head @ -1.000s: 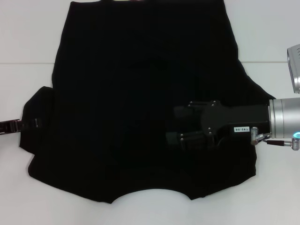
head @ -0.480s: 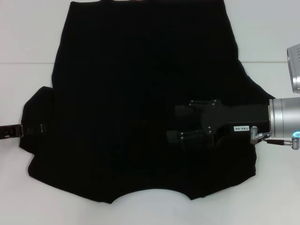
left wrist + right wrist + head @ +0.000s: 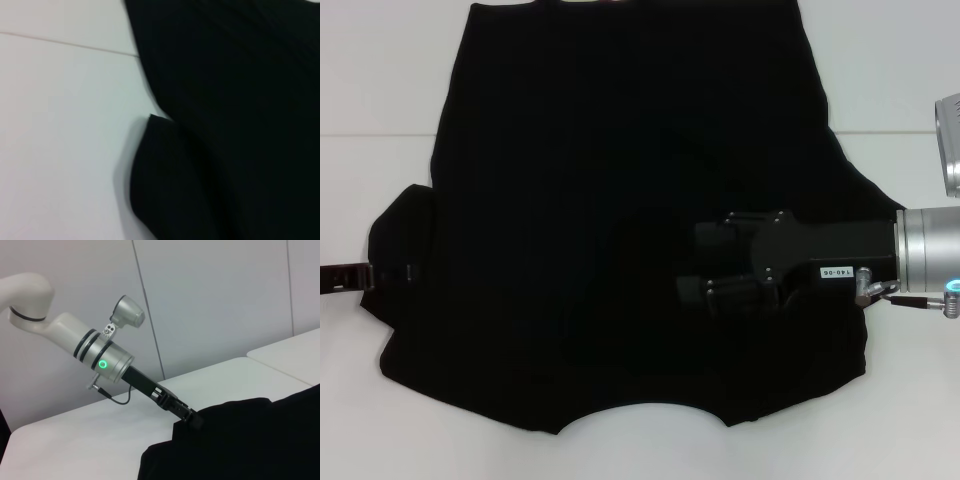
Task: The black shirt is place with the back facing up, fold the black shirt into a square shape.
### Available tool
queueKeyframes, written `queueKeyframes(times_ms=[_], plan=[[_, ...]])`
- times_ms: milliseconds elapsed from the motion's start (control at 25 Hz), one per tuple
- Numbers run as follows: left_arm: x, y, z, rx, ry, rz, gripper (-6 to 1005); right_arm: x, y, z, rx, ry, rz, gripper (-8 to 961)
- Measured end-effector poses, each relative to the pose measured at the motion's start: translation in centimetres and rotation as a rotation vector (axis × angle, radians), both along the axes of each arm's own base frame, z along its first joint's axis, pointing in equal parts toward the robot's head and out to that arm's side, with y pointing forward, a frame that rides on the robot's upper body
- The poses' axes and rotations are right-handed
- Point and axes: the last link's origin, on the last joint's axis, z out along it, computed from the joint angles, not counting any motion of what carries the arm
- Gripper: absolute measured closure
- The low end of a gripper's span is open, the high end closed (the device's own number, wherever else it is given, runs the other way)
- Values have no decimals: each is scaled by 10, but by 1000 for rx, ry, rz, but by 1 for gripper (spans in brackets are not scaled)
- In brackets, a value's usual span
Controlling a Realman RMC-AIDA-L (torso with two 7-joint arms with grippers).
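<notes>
Surface: white tabletop (image 3: 370,70) with a thin seam line, pale wall panels behind.
Shirt: large plain black cloth T-shirt (image 3: 620,200) spread flat, no lettering showing.
Left gripper (image 3: 382,272): open over the shirt's left sleeve at its edge.
Right gripper (image 3: 705,265): over the shirt's right side, 2 finger pairs spread apart.

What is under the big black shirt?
A white table shows all around the black shirt, so the shirt lies on it. Anything else beneath is covered. The right gripper is over the shirt; the left gripper meets its sleeve.
</notes>
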Motion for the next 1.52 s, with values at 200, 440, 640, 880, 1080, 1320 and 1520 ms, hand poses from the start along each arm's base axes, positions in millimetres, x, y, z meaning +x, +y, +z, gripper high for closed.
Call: queueKeyframes(times_ms=[200,440,640,880,1080,1320,1520], plan=[[-2,0,3,8,0,11,248,1,0,0,2,0,-3,58],[-2,0,2,3,7,10,526,1,0,0,3,0,-5,58],[-2,1,3,5,8,11,680,1,0,1,6,1,-3,58],[-4,1,5,20,13,17,847,1,0,2,11,8,-3,59],[-2,4,6,24,10,17,995,0,1,3,20,18,-1,59],[-5,8,16,72,23,41,997,-1,4,7,47,54,-19,60],[-11,9,28,118,27,67,997,0,5,8,58,78,-41,61]])
